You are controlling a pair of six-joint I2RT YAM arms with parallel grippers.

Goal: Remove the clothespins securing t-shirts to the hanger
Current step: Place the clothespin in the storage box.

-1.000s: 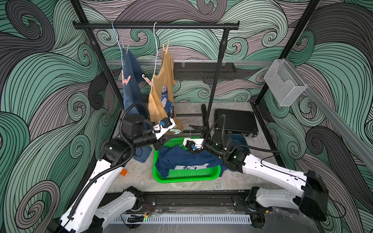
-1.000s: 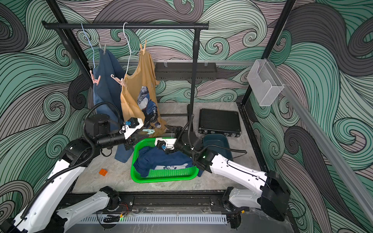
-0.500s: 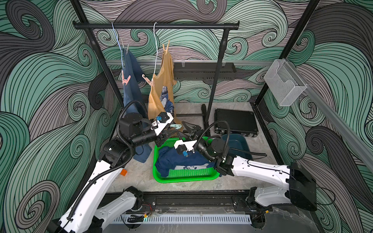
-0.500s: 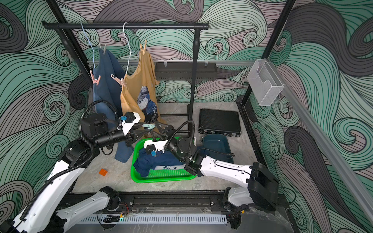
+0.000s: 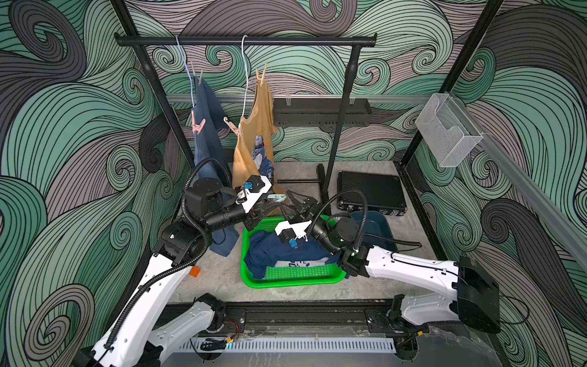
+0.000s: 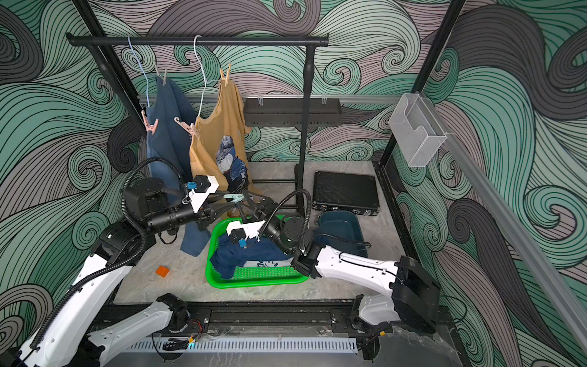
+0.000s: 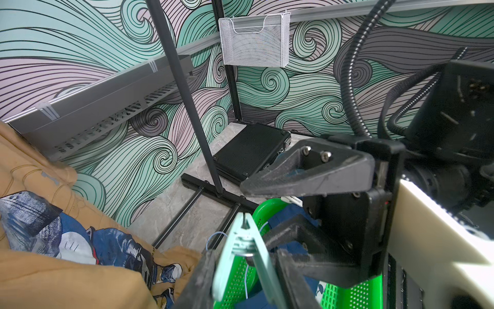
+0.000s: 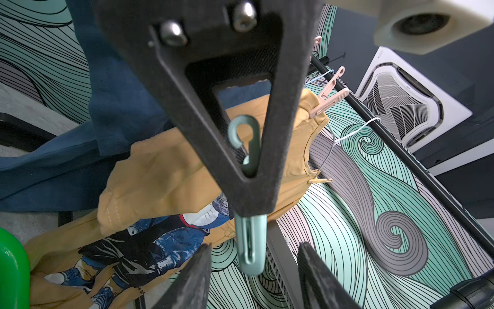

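My left gripper is shut on a pale teal clothespin, held over the far edge of the green basket. My right gripper is open, with its fingers either side of that clothespin's tip and a gap on both sides. The blue t-shirt and the mustard t-shirt hang from wire hangers on the rail. Two pink clothespins, a tan one and a grey one hold them. The navy t-shirt lies in the basket.
The rack's black post stands just behind both grippers. A black case and a dark blue bin sit at the right. A small orange block lies on the floor at the left. A mesh holder hangs on the right wall.
My right gripper has swung from over the basket up and left to the teal clothespin, its jaws narrowing. My left gripper lifted the clothespin slightly.
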